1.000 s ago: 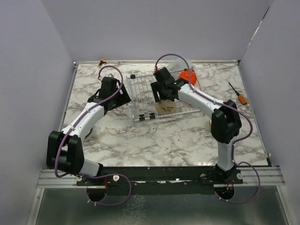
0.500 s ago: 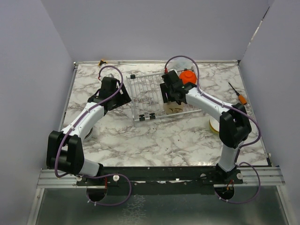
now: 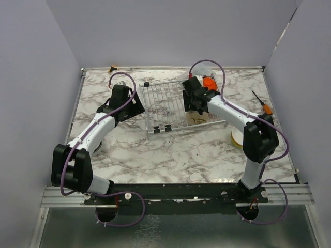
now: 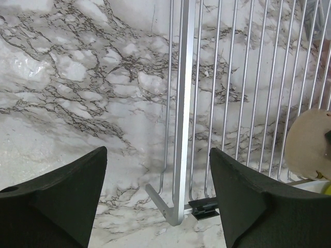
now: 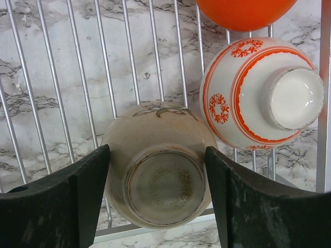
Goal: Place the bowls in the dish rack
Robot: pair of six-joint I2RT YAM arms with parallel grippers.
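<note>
The dish rack (image 3: 160,103) lies flat at the back middle of the table. My right gripper (image 5: 156,150) is opening around a beige bowl (image 5: 160,175), upside down over the rack's near right part, with a finger against each side. Next to it a white bowl with a red pattern (image 5: 248,93) sits upside down on the rack (image 5: 77,77). An orange bowl (image 5: 243,10) lies just beyond. My left gripper (image 4: 158,155) hangs open and empty over the rack's near left corner (image 4: 183,206). From above, the beige bowl (image 3: 199,119) shows under the right gripper (image 3: 195,106).
A lime-yellow bowl (image 3: 236,137) peeks out beside the right arm. An orange-handled screwdriver (image 3: 264,106) lies at the right. Something clear (image 3: 199,68) stands behind the rack. A small orange item (image 3: 112,68) sits at the back edge. Walls enclose three sides.
My right gripper has moved to the right across the rack, and the beige bowl has gone with it. The left arm has stayed still.
</note>
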